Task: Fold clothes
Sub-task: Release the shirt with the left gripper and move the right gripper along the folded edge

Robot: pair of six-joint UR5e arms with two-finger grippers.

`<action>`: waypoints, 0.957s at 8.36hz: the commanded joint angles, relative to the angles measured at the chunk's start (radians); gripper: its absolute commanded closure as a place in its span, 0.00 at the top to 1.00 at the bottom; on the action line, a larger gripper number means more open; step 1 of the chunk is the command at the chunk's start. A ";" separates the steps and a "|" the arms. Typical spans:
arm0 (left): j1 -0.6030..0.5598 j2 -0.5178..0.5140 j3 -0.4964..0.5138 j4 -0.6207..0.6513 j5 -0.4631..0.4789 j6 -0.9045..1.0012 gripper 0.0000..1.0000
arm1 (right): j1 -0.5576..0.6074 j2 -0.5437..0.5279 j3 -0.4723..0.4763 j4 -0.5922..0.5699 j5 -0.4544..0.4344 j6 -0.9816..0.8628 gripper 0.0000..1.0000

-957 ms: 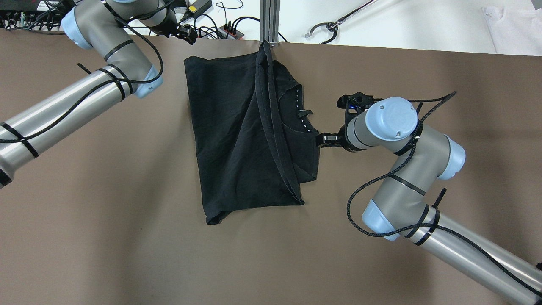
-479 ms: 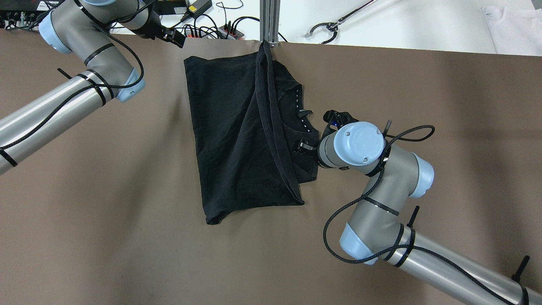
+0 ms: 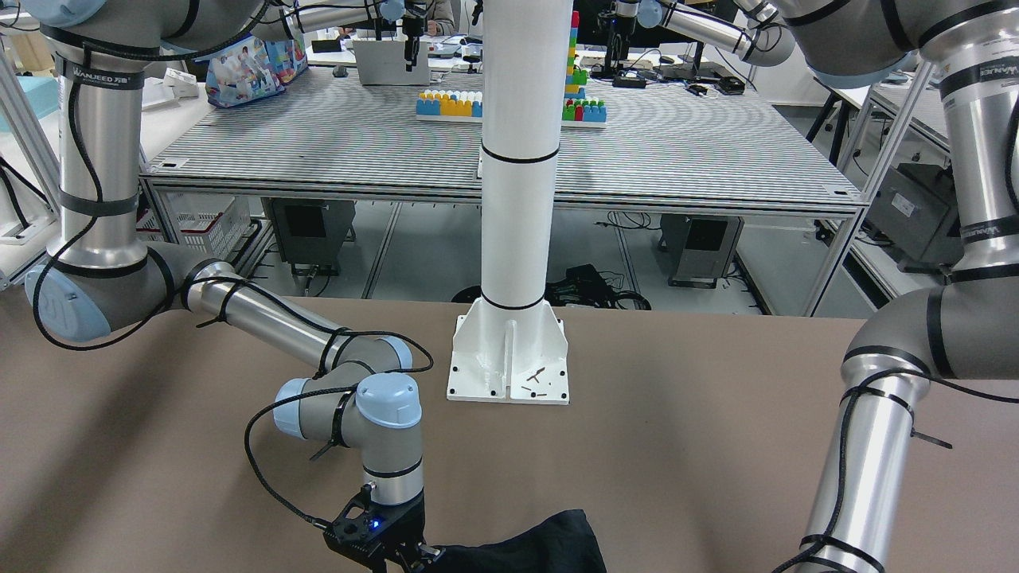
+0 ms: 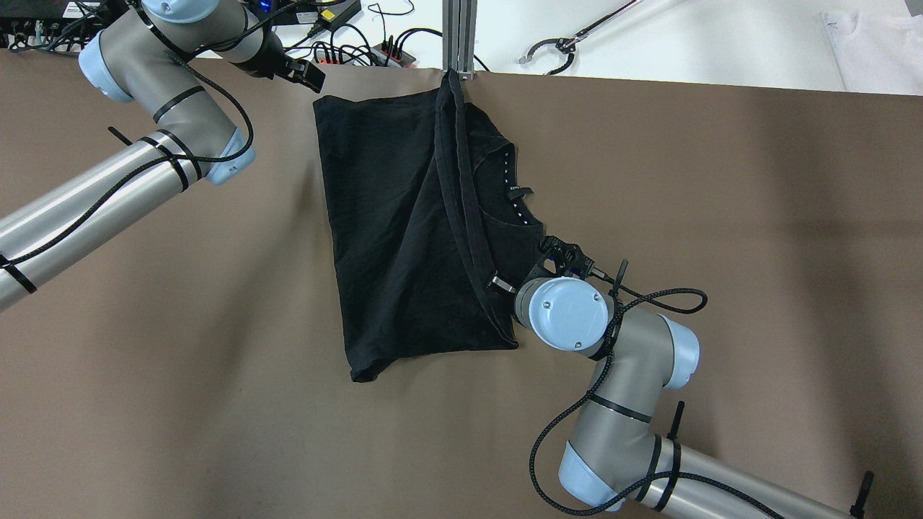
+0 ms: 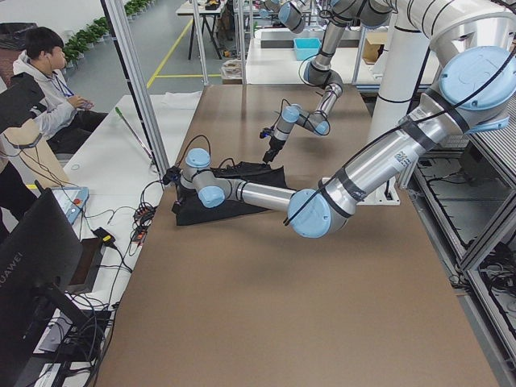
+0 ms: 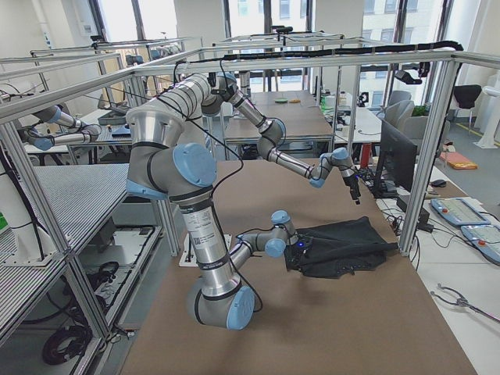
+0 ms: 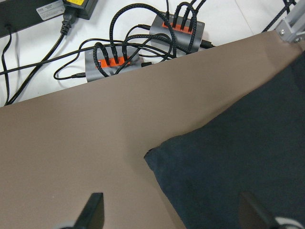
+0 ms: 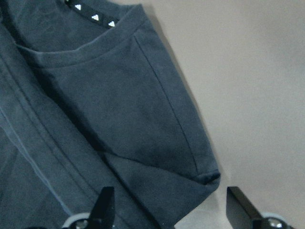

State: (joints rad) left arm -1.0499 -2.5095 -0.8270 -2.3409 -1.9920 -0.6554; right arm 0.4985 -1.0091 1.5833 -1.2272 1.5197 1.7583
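The clothes are one black garment (image 4: 404, 231), partly folded on the brown table (image 4: 180, 404), with its collar showing on the right (image 4: 515, 191). My right gripper (image 4: 502, 283) hovers open over the garment's near right part. In the right wrist view its fingers (image 8: 105, 210) straddle the hemmed corner (image 8: 205, 176) without touching it. My left gripper (image 4: 303, 72) stands open just beyond the garment's far left corner (image 7: 152, 157), fingers (image 7: 93, 214) spread above the table. The front-facing view shows only a bulge of the garment (image 3: 541, 545) beside the right gripper (image 3: 398, 555).
An aluminium post (image 4: 459, 36) stands at the table's far edge, touching the garment's top. Power strips and cables (image 7: 109, 59) lie beyond that edge. The white pillar's base plate (image 3: 509, 358) sits behind the arms. A person (image 5: 40, 72) sits beside a separate white table.
My right arm has swung down along the garment's right edge, from beside the collar to its near right corner. My left gripper has shifted slightly by the far left corner. The garment has not moved.
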 commanded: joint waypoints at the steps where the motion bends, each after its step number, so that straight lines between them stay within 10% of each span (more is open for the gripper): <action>1: 0.004 0.001 -0.001 -0.002 0.001 -0.001 1.00 | -0.011 -0.032 -0.034 0.085 -0.021 0.015 0.73; 5: 0.005 0.012 -0.001 -0.005 0.002 0.000 1.00 | -0.009 -0.036 -0.020 0.120 -0.021 0.038 0.00; 8: 0.005 0.014 -0.001 -0.006 0.002 0.000 1.00 | -0.006 -0.057 0.016 0.120 -0.019 0.033 0.00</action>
State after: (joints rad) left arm -1.0447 -2.4976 -0.8283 -2.3461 -1.9897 -0.6550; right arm 0.4901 -1.0505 1.5731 -1.1079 1.4988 1.7949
